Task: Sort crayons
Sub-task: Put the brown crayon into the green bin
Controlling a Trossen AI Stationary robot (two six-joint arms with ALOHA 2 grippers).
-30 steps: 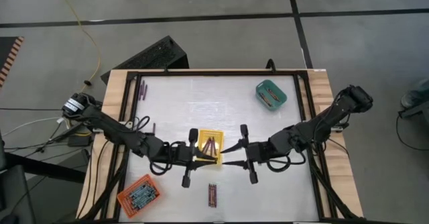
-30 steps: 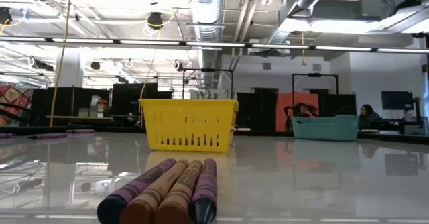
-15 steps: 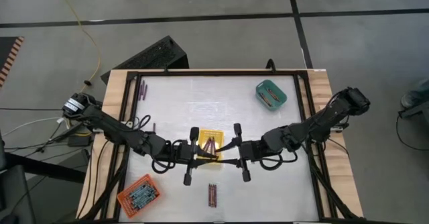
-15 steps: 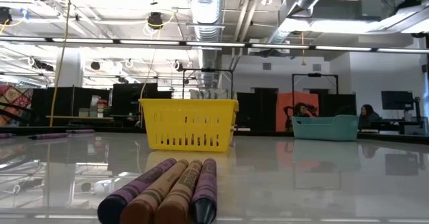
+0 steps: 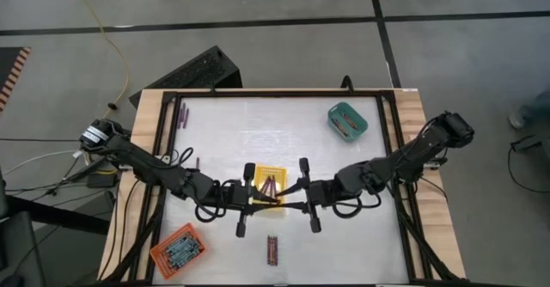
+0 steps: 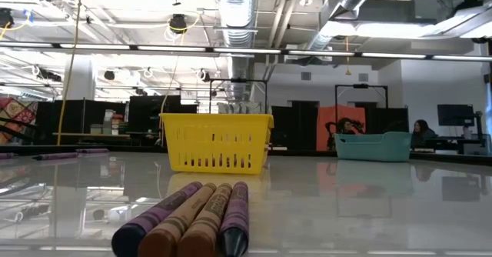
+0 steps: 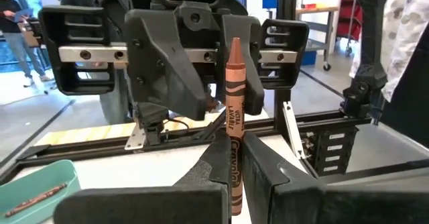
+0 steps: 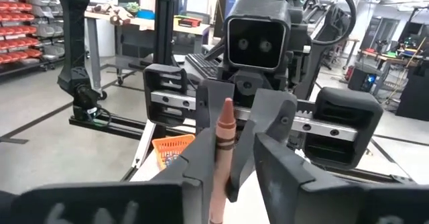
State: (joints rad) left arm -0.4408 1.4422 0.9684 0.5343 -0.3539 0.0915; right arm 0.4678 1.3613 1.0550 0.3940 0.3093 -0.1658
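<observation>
Right gripper (image 5: 287,203) nearer, brown crayon (image 7: 234,120) (upright)

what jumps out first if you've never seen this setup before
The two grippers meet nose to nose over the middle of the table, at the near edge of the yellow tray. The left gripper pinches a brown crayon upright, and the right gripper faces it closely. In the low view, four loose crayons lie side by side in the foreground.
</observation>
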